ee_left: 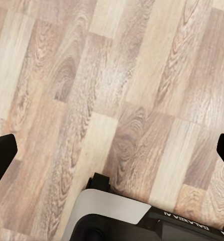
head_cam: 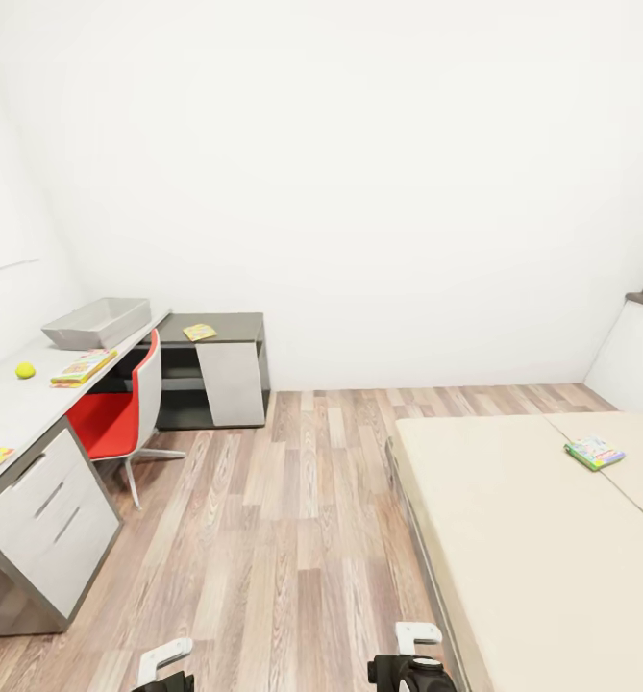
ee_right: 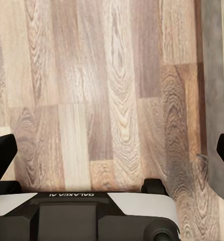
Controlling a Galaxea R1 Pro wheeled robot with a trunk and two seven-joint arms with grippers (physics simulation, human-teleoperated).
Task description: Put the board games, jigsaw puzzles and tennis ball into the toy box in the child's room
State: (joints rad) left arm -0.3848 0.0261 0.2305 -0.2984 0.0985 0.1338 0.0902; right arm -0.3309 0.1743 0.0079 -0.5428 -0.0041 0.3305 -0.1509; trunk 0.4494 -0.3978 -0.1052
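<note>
Grey sloped tray [head_cam: 98, 322] sitting upper left on pale surface [head_cam: 13, 404]; left gripper [ee_left: 112, 150] and right gripper [ee_right: 112, 150] jaws hanging wide, empty, over plank floor [head_cam: 283, 519].

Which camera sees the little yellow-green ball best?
The head view: the tennis ball sits in plain sight on the table, near the toy box. Both wrist views look down at wood floor instead.
</note>
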